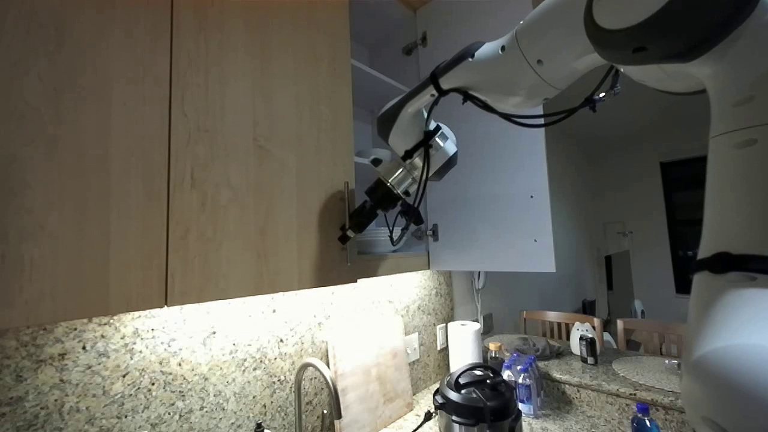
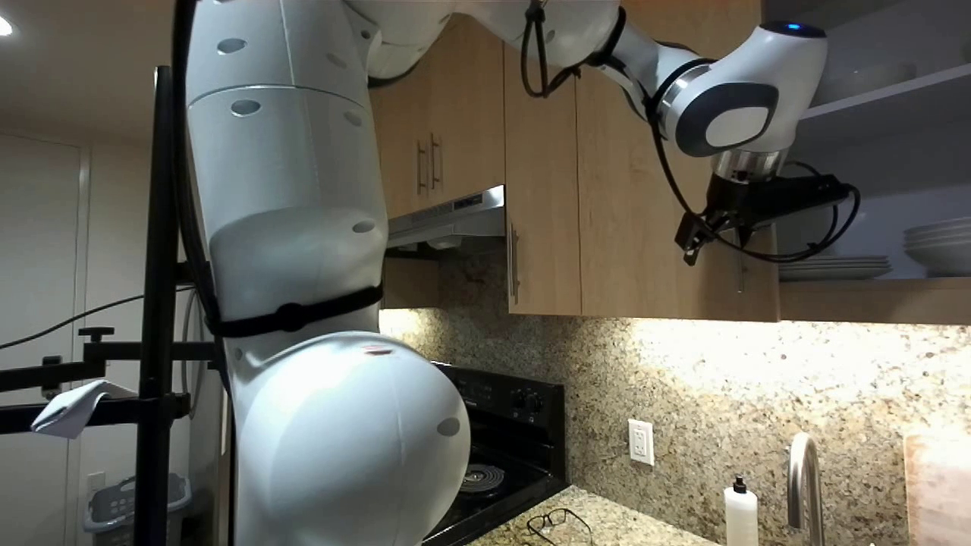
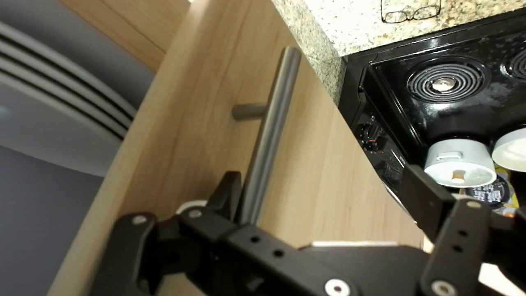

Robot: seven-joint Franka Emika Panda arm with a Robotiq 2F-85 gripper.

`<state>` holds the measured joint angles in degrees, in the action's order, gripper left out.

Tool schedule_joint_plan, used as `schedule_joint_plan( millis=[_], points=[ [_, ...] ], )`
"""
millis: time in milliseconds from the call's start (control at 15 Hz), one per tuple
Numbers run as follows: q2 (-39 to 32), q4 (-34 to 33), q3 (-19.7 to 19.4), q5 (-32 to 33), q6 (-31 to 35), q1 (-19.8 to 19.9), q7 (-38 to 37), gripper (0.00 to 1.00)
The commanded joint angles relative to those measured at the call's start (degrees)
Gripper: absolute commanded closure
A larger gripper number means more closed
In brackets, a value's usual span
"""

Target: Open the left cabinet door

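The gripper [image 3: 322, 189] stands with its fingers [image 3: 224, 193] spread wide and nothing clamped; the handle [image 3: 273, 115] runs between them, just beside one, though whether they touch cannot be told. That finger sits toward the door's free edge, presumably so the pair can close around the bar and pull outward. The handle belongs to the left cabinet door [image 1: 258, 150], which looks closed or nearly so and hangs above the back edge of the countertop [image 2: 645, 523]. Past the free edge, plates [image 2: 834, 267] lie stacked in the open compartment [image 2: 880, 189], likely to fit more in. An exterior view shows the pale door [image 1: 489, 192] standing open, which the wrist view misses; it probably leaves the arm [image 1: 528, 66] space to come in from that side. Below, a cutting board [image 1: 372, 372] leans at the countertop's back edge, perhaps so it takes up little room. Only the wrist view shows the white pot [image 3: 458, 158] on the stove [image 3: 444, 119]; it shares with an exterior view the glasses [image 3: 411, 15], lying near the countertop edge that meets the stove. Farther off, in an exterior view, a paper towel roll [image 1: 465, 345] stands toward the far end of the countertop's back edge, its foot hidden by a pressure cooker [image 1: 477, 399]
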<state>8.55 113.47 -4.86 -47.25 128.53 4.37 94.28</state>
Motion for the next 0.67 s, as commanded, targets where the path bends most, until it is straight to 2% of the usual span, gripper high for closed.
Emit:
schedule_joint_plan(
  millis=[0, 333, 600],
  points=[
    [6.2, 8.4, 0.1, -1.2, -0.6, -2.3, 4.7, 0.00],
    [9.7, 12.9, -0.5, -2.1, 1.0, -3.5, 6.0, 0.00],
    [12.6, 16.2, -0.6, -3.1, 3.7, -4.6, 4.1, 0.00]
  ],
)
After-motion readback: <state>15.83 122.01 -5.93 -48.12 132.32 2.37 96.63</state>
